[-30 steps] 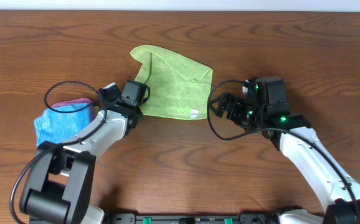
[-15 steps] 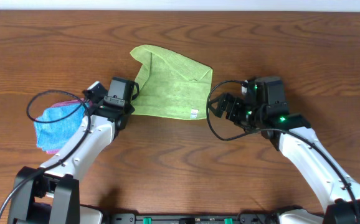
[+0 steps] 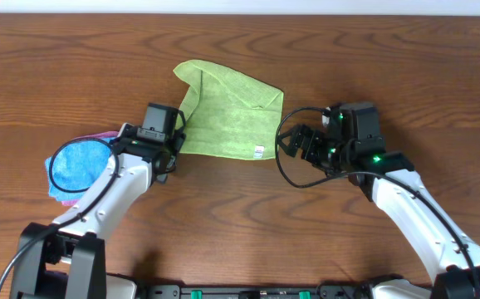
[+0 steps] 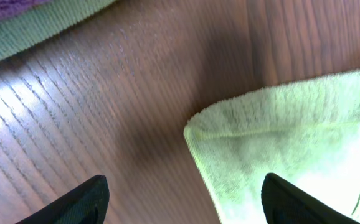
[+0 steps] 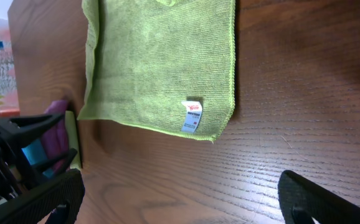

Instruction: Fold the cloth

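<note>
The left gripper (image 3: 176, 146) has its fingers spread wide apart with nothing between them. In the left wrist view the left gripper (image 4: 183, 200) shows as two dark fingertips (image 4: 80, 200) low at either side of the frame, the left one above bare wood and the right one above the cloth. The near left corner of the cloth (image 4: 292, 130) lies just ahead of them, not touching either one.

The right gripper (image 3: 294, 141) is spread apart too and holds nothing. In its own camera the right gripper (image 5: 180, 199) frames bare wood, and the cloth (image 5: 161, 62) lies a little way beyond.

The cloth (image 3: 227, 112) lies flat on the table (image 3: 389, 66), toward the far side and between the two grippers. Its outline is uneven rather than square: a layer is turned over along the upper right side and leaves a creased ridge there. The near edge runs fairly straight. A small white tag (image 3: 258, 151) sits on top near the near right corner, and the right wrist view shows the tag (image 5: 192, 116) with a red mark on it.

Off to the left, well apart from the green one, a blue cloth (image 3: 74, 166) lies crumpled by the left arm. A pink cloth (image 3: 99, 135) peeks out along its far edge. A loop of black cable (image 3: 55, 156) from the left arm hangs over the blue cloth.
</note>
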You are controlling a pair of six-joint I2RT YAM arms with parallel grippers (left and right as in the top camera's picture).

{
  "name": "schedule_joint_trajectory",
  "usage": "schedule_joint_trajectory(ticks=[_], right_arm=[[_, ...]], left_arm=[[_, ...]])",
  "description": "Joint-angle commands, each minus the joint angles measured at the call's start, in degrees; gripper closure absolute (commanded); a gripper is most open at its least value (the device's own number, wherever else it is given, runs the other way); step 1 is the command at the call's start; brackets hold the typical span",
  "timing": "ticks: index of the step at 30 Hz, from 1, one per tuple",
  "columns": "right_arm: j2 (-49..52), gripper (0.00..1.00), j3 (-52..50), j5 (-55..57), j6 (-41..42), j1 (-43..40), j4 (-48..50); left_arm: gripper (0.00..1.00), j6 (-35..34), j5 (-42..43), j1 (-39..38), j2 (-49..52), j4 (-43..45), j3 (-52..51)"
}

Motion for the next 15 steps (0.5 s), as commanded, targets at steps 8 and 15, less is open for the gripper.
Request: schedule_joint_trajectory(ticks=[8, 15], right_arm=[[0.3, 0.01, -0.4, 0.0, -0.7, 0.4, 0.0], [0.3, 0.01, -0.4, 0.0, -0.7, 0.4, -0.2]], left_arm=[[0.20, -0.2, 4.7, 3.5, 2.9, 6.2, 0.5], [0.22, -0.2, 8.7, 3.4, 7.3, 8.6, 0.5]])
